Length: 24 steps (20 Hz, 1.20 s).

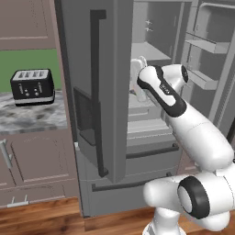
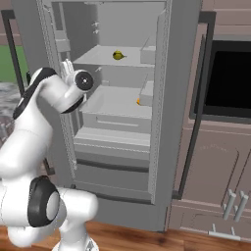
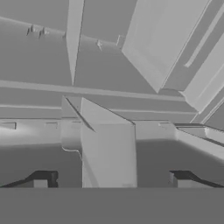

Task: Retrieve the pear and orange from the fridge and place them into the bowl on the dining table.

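The gripper (image 3: 109,181) was held open and empty inside the fridge (image 2: 162,122); the pear (image 2: 117,55), upper centre, could be knocked away.

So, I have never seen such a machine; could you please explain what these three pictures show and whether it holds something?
It is a white robot arm on a driving base, in a rendered kitchen, facing an open fridge. Two pictures come from cameras on the base, behind the arm to its left and right. The third comes from a camera on the hand, looking into the fridge. The pincer is open and holds nothing. In the right base view, a pear lies on an upper shelf and an orange peeks out lower down. A toaster stands on the counter beside the fridge.
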Tool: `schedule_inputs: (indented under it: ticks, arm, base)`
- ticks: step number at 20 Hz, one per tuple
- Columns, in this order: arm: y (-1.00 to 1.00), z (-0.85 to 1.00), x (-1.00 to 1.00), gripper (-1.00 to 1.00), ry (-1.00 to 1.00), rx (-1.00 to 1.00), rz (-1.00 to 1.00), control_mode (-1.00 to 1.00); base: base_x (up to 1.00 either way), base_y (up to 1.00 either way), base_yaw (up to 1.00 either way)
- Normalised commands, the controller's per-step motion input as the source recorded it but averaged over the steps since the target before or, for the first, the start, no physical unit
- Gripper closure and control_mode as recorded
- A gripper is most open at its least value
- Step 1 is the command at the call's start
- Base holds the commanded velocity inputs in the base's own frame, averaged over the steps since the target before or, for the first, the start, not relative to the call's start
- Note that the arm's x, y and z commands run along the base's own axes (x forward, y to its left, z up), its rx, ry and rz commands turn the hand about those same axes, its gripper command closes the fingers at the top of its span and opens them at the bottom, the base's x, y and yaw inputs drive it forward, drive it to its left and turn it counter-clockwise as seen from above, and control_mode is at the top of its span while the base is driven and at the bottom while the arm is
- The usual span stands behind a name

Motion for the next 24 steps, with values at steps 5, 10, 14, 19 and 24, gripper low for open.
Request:
schedule_inputs:
  ticks: [5, 10, 14, 19, 24]
  arm:
    - [0.44, -0.14, 0.56, -1.0, 0.0, 0.0, 0.0, -1.0]
    - [0.67, -0.05, -0.01, -1.0, 0.01, 0.0, 0.01, -1.0]
    - [1.0, 0.0, -0.88, -1.0, -0.02, 0.0, 0.06, -1.0]
    - [1.0, 0.0, -1.0, -1.0, -0.05, -0.04, 0.06, -1.0]
    - [1.0, 0.03, -0.59, -1.0, -0.02, -0.05, 0.01, -1.0]
  base:
    - [0.0, 0.0, 0.0]
    - [0.0, 0.0, 0.0]
    - [0.0, 0.0, 0.0]
    - [0.0, 0.0, 0.0]
    - [0.0, 0.0, 0.0]
